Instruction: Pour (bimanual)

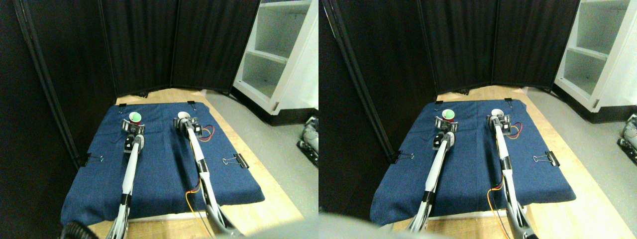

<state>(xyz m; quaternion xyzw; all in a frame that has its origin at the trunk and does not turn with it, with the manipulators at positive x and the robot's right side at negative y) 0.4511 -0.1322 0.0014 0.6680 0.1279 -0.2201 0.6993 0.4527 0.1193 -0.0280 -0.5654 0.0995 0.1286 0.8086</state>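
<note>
Two small cups stand upright toward the far end of the blue cloth (164,174) over the surface: a red cup (135,117) at the left claw (133,126), a white cup (183,116) at the right claw (185,123). Whether either claw is spread or pinching, I cannot tell. They look light, thin-walled and easily crushed; a gentle mid-wall grip seems best.

Matt, slightly creased dark blue cloth (164,164) spread over pale, smooth wooden counter (268,199). Black metal binder clips (238,160) at cloth edges. Small red cup with green inside (135,117), smooth, paper or plastic, hard to tell. Small white cup (183,116), same finish. Matt black fabric curtain panels (174,45) behind. Glossy white painted shelf unit (278,55).
</note>
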